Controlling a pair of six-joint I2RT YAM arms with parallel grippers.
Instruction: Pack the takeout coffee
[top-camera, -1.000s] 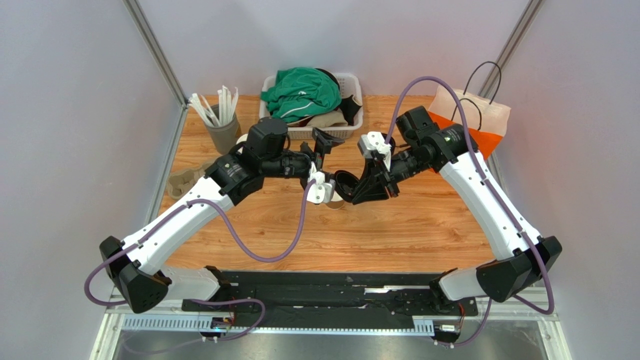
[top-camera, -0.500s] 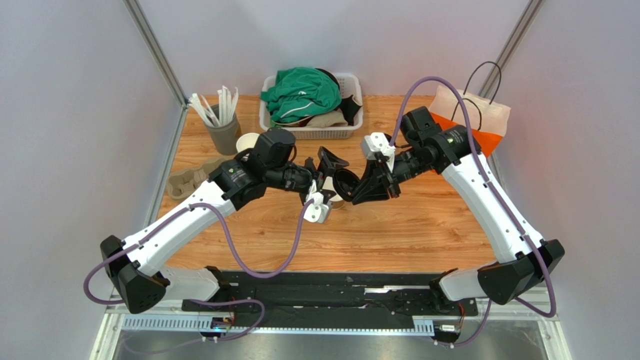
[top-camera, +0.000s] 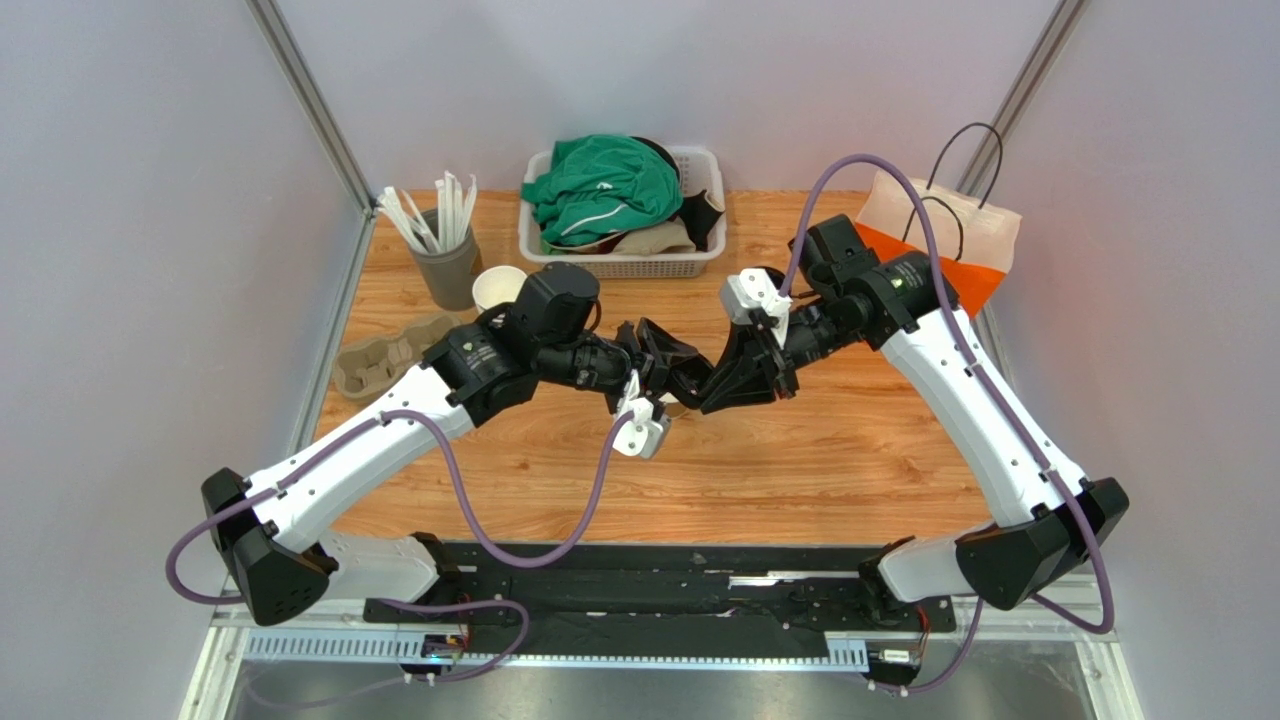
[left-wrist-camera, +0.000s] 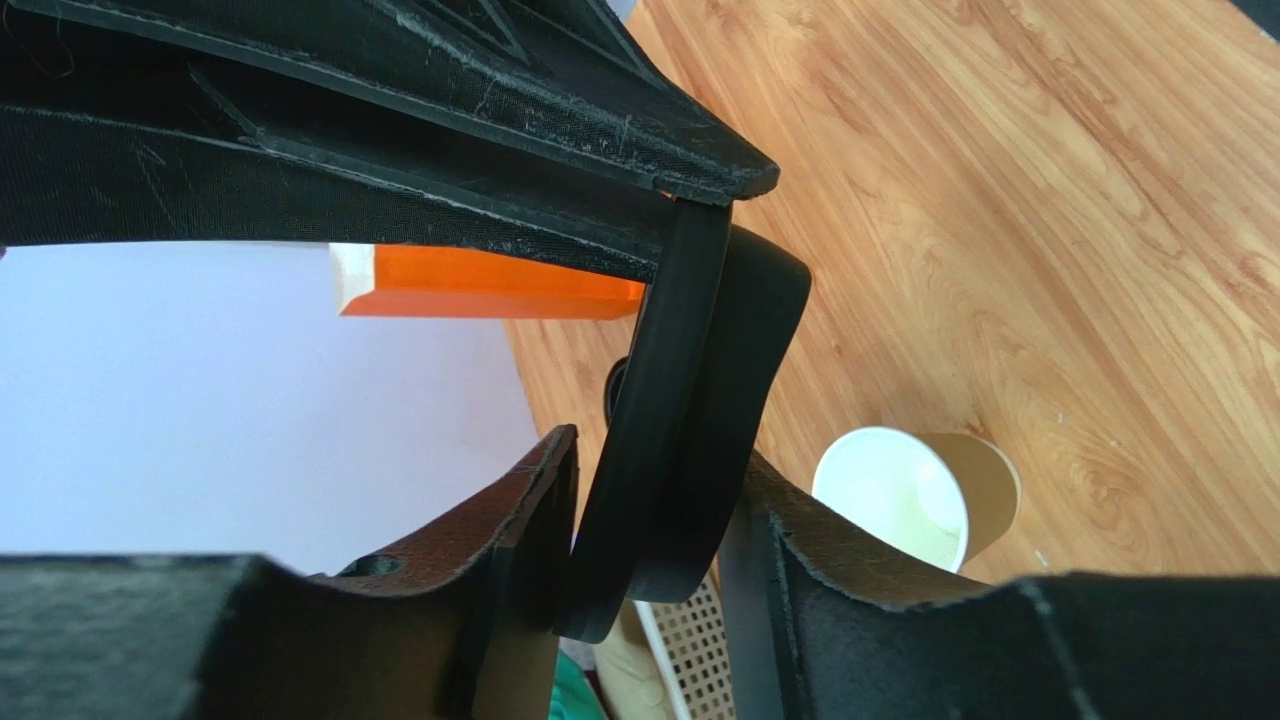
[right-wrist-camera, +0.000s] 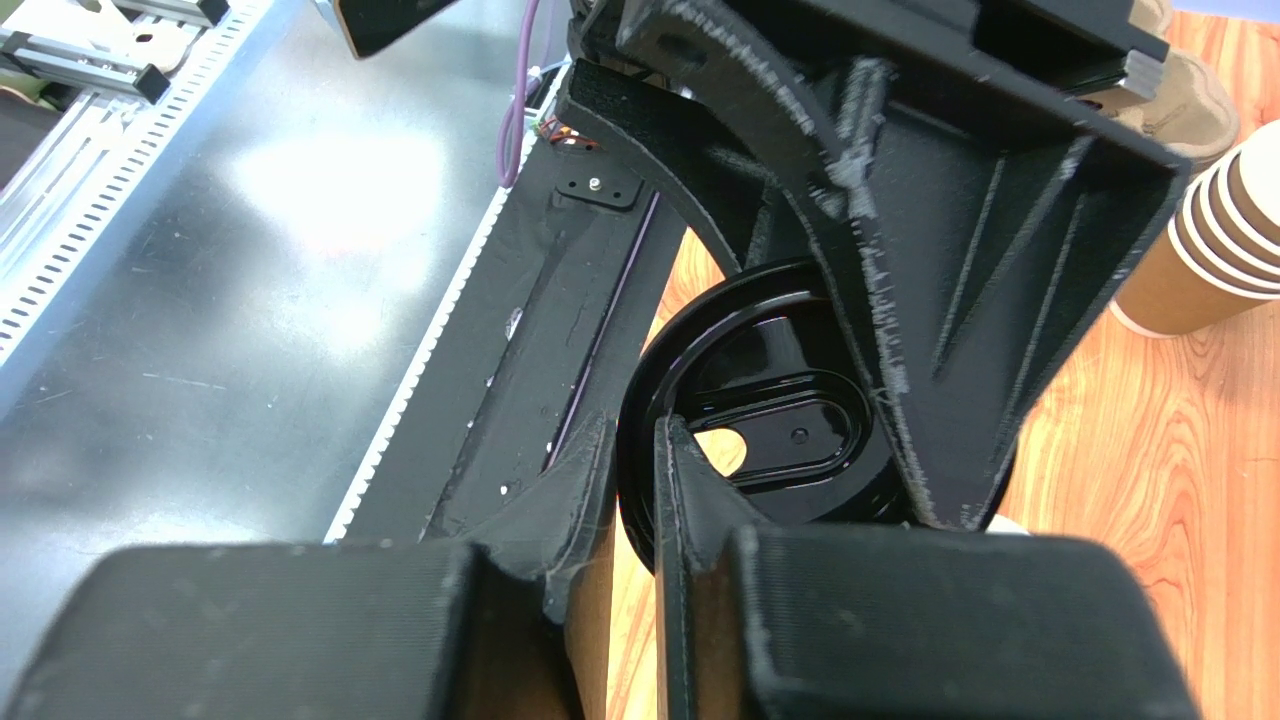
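Both arms angled inward, left pincer and right pincer tip-to-tip, the right clamped, the left still closing.

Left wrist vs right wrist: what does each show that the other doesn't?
Left wrist only: an open paper cup on the table, and part of the orange bag.
Right wrist only: the stack of paper cups and the metal base plate.
Both: the black lid, edge-on in the left wrist view and face-on in the right. The left gripper is closing on it and the right gripper pinches it over the wooden table.
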